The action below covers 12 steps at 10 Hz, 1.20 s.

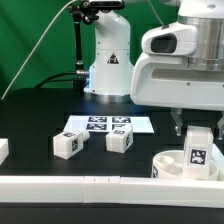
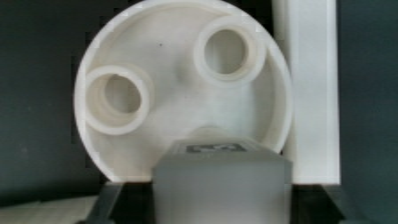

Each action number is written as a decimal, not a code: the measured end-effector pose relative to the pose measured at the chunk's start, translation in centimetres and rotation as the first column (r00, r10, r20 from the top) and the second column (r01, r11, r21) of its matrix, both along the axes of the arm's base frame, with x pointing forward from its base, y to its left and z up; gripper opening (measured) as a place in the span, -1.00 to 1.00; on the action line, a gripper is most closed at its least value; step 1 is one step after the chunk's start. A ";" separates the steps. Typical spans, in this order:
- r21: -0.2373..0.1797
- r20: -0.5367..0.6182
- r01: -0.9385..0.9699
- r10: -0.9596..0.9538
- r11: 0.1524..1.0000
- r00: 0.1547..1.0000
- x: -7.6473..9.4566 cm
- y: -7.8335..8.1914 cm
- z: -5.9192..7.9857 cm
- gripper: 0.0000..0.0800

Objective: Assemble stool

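Fingers (image 2: 128,203) of my gripper (image 2: 214,205) pinch a tagged stool leg (image 2: 215,172) at the round seat (image 2: 178,135), near the border bar (image 1: 60,185); if the leg drifts off a socket hole (image 2: 118,100), it could jam or shove the seat

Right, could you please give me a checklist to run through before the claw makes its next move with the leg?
1. Leg held in the claw: ok, shut on it.
2. Round seat lying flat, sockets facing up: ok.
3. Two visible sockets empty: ok.
4. Held leg lined up with a socket: cannot tell.
5. Two loose legs clear of the seat: ok.
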<state>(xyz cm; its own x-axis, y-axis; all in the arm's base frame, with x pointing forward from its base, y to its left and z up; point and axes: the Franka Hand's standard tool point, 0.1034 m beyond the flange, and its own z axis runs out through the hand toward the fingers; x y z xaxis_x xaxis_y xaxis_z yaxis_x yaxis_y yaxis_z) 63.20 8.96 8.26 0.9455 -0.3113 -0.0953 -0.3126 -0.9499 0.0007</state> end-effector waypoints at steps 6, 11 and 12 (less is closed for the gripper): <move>0.082 -0.072 0.665 -0.661 0.742 0.747 0.1 1.5 -0.3 -0.16; 0.083 -0.097 0.718 -0.711 0.692 0.697 0.1 2.0 -0.2 0.38; 0.079 -0.086 0.683 -0.678 0.726 0.730 0.2 2.6 0.2 0.57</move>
